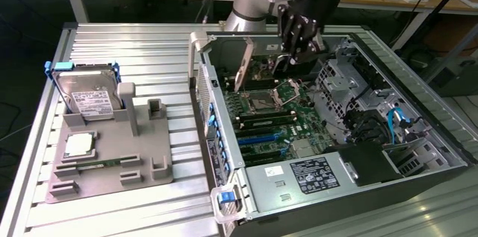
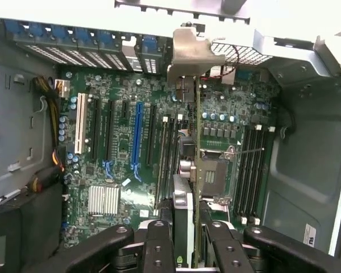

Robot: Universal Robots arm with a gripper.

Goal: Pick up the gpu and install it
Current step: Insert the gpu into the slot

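Fingers [image 2: 158, 245] closed narrowly on the gpu [image 2: 196, 148], gripped edge-on between them above the motherboard [image 2: 119, 142] inside the open computer case [image 2: 307, 170].

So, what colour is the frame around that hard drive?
The frame is blue; the exterior view shows it best.

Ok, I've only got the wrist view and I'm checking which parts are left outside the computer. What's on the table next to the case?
Observer: A grey stand sits on the ribbed metal table, to the exterior view's left of the case.
Operator: I have the graphics card clamped in the gripper here. What's on the stand?
Observer: A hard drive in a blue frame stands upright in it.
Operator: Anything else?
Observer: A square processor chip lies flat on it, nearer the camera than the drive.
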